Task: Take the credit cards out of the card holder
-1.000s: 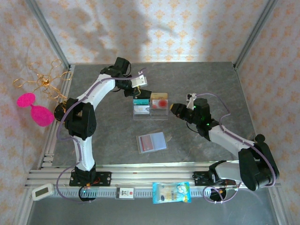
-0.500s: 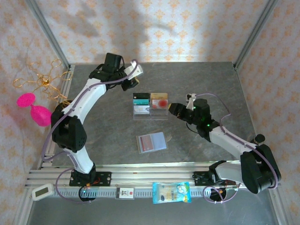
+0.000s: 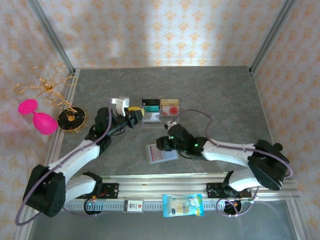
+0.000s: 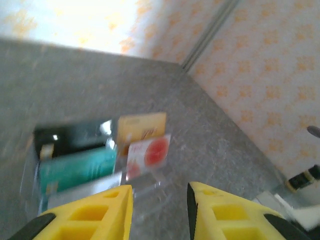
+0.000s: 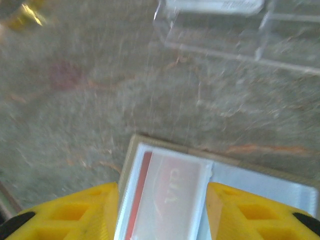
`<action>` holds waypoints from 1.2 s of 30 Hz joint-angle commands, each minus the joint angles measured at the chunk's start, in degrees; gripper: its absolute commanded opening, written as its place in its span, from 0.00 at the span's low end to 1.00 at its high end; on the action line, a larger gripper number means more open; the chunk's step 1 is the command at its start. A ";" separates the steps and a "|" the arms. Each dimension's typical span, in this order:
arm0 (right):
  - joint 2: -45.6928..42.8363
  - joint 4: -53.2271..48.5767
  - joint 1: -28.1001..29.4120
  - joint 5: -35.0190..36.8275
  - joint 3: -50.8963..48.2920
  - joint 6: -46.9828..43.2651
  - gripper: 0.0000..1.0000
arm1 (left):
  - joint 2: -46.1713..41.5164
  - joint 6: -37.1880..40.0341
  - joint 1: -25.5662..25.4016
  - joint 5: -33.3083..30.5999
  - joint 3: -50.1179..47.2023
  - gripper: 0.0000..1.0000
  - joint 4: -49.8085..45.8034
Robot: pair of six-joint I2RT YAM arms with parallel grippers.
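Observation:
The card holder (image 3: 169, 154) lies open on the table in front of the clear tray. A red-and-white credit card (image 3: 157, 153) sits in its left clear pocket. My right gripper (image 3: 161, 145) hovers over that left half, open. In the right wrist view its yellow fingers (image 5: 80, 212) stand either side of the card (image 5: 167, 200), with the holder's tan edge (image 5: 131, 146) around it. My left gripper (image 3: 136, 116) is open just left of the tray, nothing between its fingers (image 4: 95, 215). Teal (image 4: 75, 169), gold (image 4: 141, 127) and red-and-white (image 4: 150, 152) cards stand in the tray.
The clear acrylic tray (image 3: 161, 121) stands mid-table. A round black and gold disc (image 3: 71, 119), a pink object (image 3: 39, 118) and a gold wire ornament (image 3: 45, 87) are at the left. A snack packet (image 3: 183, 205) lies on the front rail.
My right gripper moved from beside the tray down to the card holder. My left arm swung from the back of the table to the tray's left side.

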 commanded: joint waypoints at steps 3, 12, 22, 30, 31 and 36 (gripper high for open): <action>6.54 -5.43 6.00 11.40 4.09 -2.61 0.48 | -11.02 -14.39 -2.73 -7.79 -11.03 0.33 4.13; 16.05 -11.09 10.70 18.02 10.22 -1.81 0.46 | -20.34 -17.69 -5.42 -11.57 -20.98 0.33 0.56; 16.13 -10.23 11.35 19.23 9.92 3.26 0.10 | -14.07 -16.71 -11.76 -11.75 -22.05 0.23 2.95; 10.85 -1.00 10.97 16.72 4.44 9.35 0.00 | 0.00 -16.42 -19.84 -12.48 -19.05 0.00 10.45; 10.35 -0.70 10.92 17.05 4.06 9.90 0.00 | 1.63 -16.13 -20.79 -12.91 -18.38 0.00 10.73; 8.95 -0.21 10.49 17.76 2.86 11.50 0.00 | 9.30 -14.27 -24.26 -14.06 -14.69 0.00 10.14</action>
